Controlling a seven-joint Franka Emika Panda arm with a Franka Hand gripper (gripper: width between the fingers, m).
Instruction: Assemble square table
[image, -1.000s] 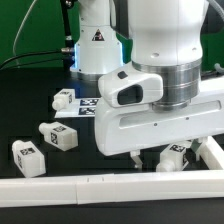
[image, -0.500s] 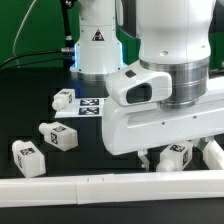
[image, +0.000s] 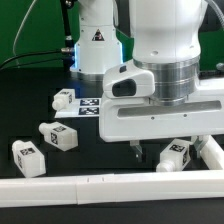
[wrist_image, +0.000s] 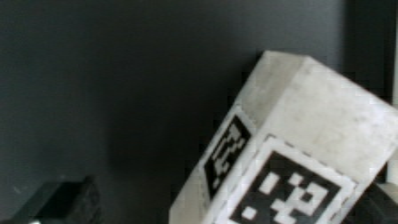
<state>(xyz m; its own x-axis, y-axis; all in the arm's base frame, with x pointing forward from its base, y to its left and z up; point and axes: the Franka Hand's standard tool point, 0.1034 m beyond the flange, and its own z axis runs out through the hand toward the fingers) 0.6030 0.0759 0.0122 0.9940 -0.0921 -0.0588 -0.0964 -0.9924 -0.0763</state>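
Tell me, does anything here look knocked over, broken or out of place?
Nothing looks broken or spilled. Four white legs lie loose on the black table, pointing different ways: three toward the exterior view's left, one beside the gripper.

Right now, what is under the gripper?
A white tagged leg lies on the black table below the gripper. The arm hides the table farther back.

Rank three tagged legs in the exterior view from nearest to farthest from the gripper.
1. Right-side leg, just beside the gripper, at the exterior view's right.
2. Middle leg, toward the exterior view's left.
3. Far-left leg, near that view's left edge.
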